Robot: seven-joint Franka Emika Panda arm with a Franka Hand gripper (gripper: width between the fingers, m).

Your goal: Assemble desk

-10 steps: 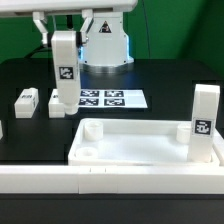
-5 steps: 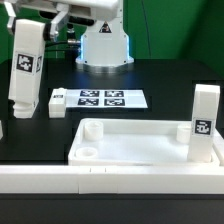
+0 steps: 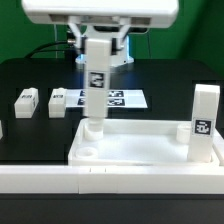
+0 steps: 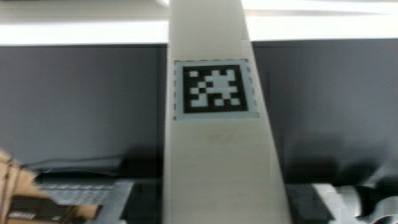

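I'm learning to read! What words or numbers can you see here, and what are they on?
No words or numbers anywhere.
Held leg: black-and-white square marker, a pattern, not text.
Standing leg: same kind of marker.
Two lying legs: blurred markers.
Marker board: square markers, no letters.

White leg (image 3: 96, 112) with black-and-white square marker (image 3: 97, 79), white tabletop (image 3: 140, 152), black table (image 3: 170, 85), green background (image 3: 205, 30)

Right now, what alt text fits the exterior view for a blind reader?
The gripper holds a marked white leg upright over the tabletop corner on the exterior view's left. A second leg stands on that view's right; two loose legs lie on the black table.
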